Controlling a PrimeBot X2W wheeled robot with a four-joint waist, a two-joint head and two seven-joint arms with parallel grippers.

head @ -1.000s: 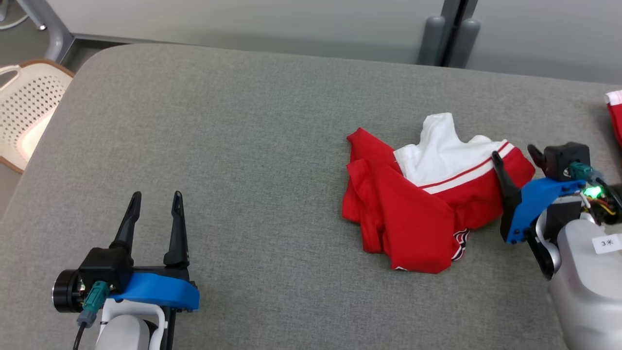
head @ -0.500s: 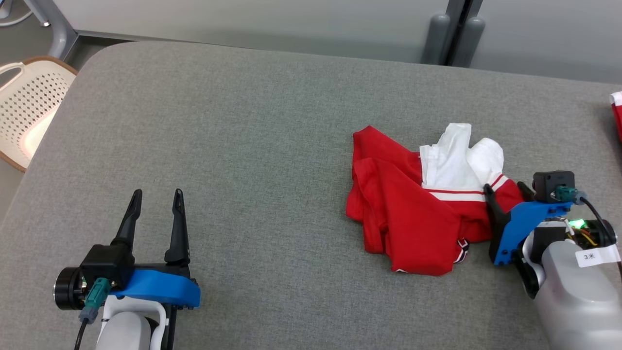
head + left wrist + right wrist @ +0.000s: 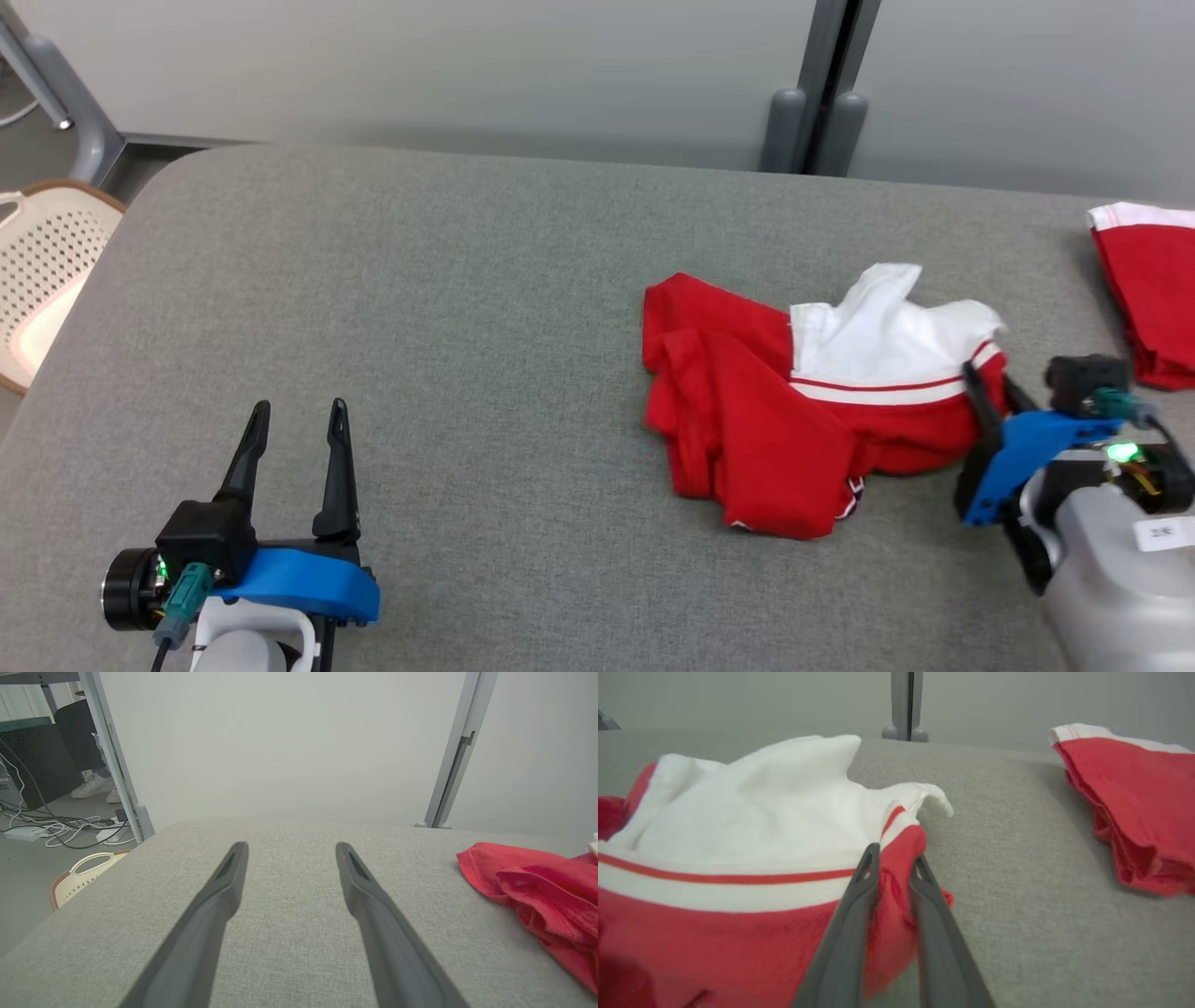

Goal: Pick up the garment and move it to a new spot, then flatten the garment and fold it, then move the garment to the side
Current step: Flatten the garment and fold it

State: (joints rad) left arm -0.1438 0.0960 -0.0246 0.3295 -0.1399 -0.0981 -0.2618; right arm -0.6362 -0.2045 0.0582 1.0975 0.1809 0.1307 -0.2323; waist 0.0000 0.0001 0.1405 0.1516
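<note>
A grey fabric surface [image 3: 467, 308] runs to a pale wall with a metal post [image 3: 822, 84]. A cream perforated basket [image 3: 42, 261] sits off its left edge, cropped, contents unclear. The crumpled red-and-white garment [image 3: 803, 411] lies right of centre, its red edge pinched by the jaws of the right gripper [image 3: 895, 854]. The left gripper [image 3: 300, 405] has its jaws spread. Another red cloth [image 3: 1144, 289] is cropped at right.
</note>
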